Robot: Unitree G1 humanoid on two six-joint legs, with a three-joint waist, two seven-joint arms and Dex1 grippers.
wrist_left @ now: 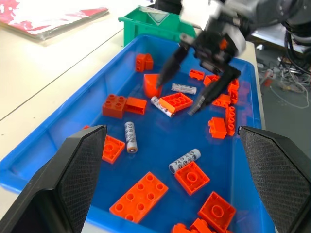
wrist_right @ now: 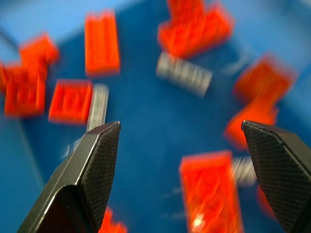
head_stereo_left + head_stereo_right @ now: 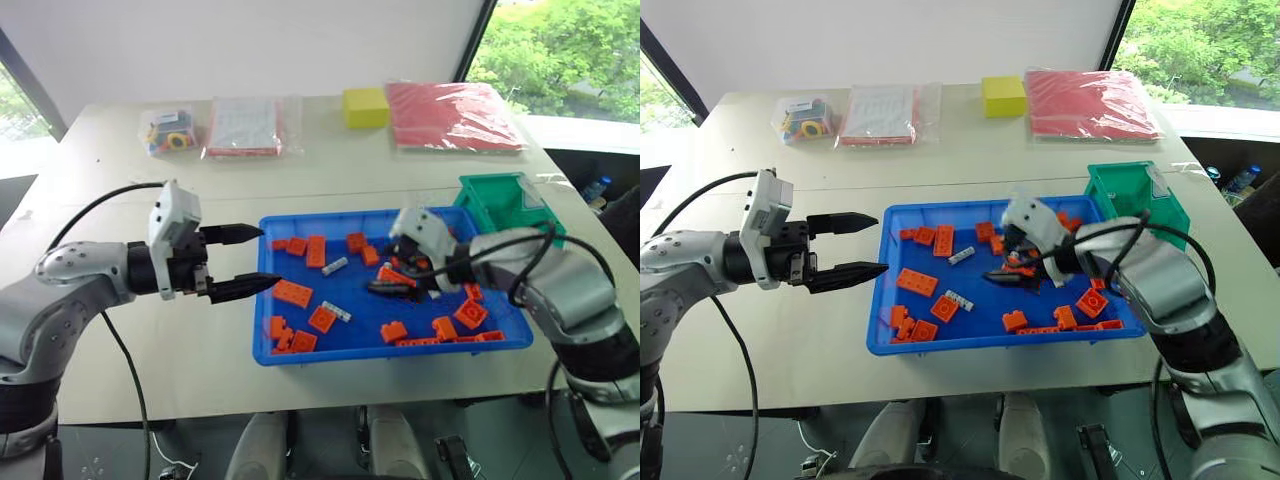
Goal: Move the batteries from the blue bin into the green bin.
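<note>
While the right hand (image 3: 392, 287) hung spread wide and empty over the blue bin (image 3: 300, 348), a good pick meant straddling one battery across its width, clear of the orange bricks (image 3: 293, 293). Several batteries (image 1: 184, 160) lay flat mid-bin, long axes at differing slants. At the bin's left, the left hand (image 3: 240, 262) gaped empty; the green bin (image 3: 497, 203) waited far right.

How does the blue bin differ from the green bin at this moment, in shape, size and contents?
The blue bin is wide and shallow; the green bin is much smaller and deeper. The blue bin holds orange bricks and several batteries; inside the green bin I can't make out any contents. The right gripper hangs open over the blue bin, not the green one. Both are plastic and stand on the same table, corners close together.
</note>
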